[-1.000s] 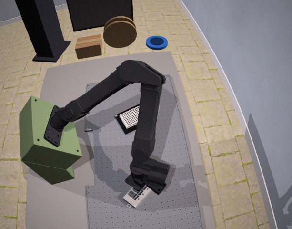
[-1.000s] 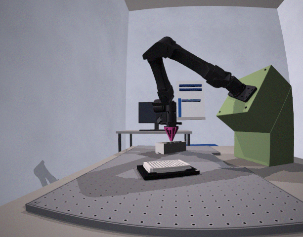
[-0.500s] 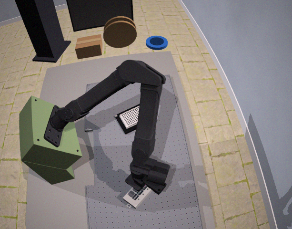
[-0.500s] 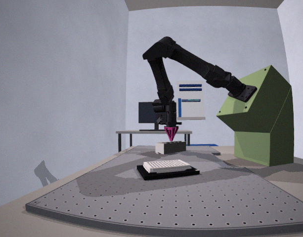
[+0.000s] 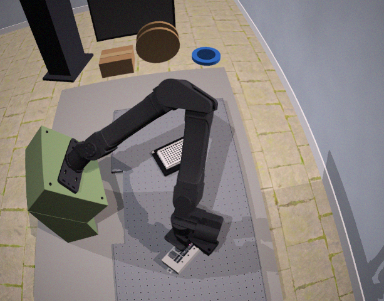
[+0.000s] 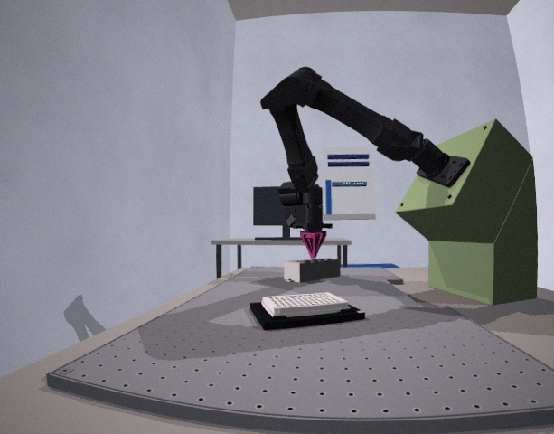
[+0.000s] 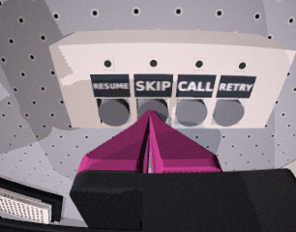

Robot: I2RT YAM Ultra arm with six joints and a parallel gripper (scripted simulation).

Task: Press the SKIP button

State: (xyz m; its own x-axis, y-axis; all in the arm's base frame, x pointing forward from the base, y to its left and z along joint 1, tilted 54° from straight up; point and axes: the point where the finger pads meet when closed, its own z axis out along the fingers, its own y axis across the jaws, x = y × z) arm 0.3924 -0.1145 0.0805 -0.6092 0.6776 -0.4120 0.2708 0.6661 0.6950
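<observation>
Grey perforated breadboard table (image 6: 408, 373) carries the white 96-well plate C15 (image 6: 305, 302) on its black nest, well apart from the pale box-shaped PANEL (image 7: 77, 91) w/ four round grey buttons. Magenta-fingered gripper (image 7: 148, 119) is pressed together, empty, tip over SKIP button (image 7: 160, 107); contact unclear, lamps look dark. Button prob. stiff, short-travel: push straight down at centre, no grasp.

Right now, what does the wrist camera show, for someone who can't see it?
The shut pink tool points at the SKIP button on a pale panel. Labels read RESUME, SKIP, CALL, RETRY; all four lamps look dark.
</observation>
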